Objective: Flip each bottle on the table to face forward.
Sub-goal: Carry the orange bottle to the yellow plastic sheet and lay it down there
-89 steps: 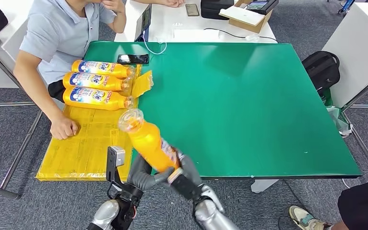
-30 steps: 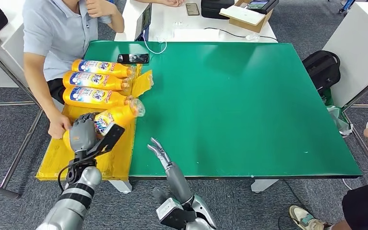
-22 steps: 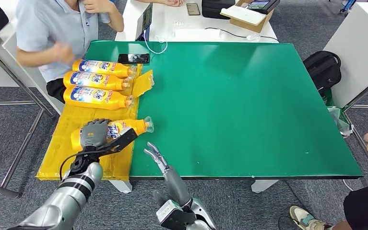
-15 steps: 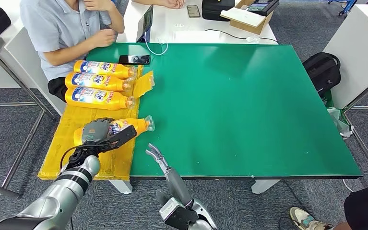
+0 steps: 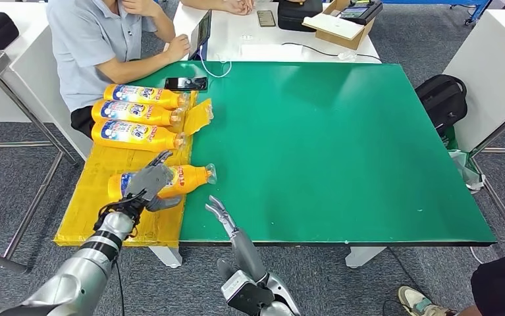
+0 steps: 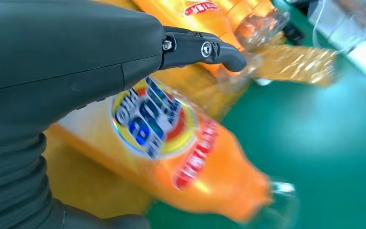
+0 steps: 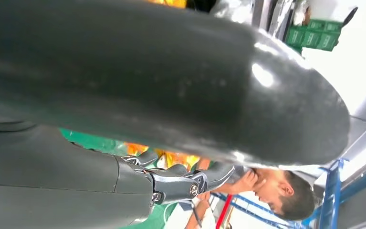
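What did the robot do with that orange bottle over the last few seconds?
Both robot hands held the bottle up at the table's near edge; the left robot hand then laid it label-up on the yellow sheet and has now opened its fingers above it. The right robot hand let go and drew back. The three bottles behind stayed put.

Four orange bottles lie on their sides on the table (image 5: 342, 151), all with clear caps toward the green middle and blue-and-red labels facing up. The nearest bottle (image 5: 170, 181) lies directly under the left hand (image 5: 147, 184), whose spread fingers hover over its middle; its label (image 6: 152, 119) shows face up, its clear cap past the fingertips. The other three bottles (image 5: 137, 115) lie side by side, touching in a row, just beyond that hand on the far side.
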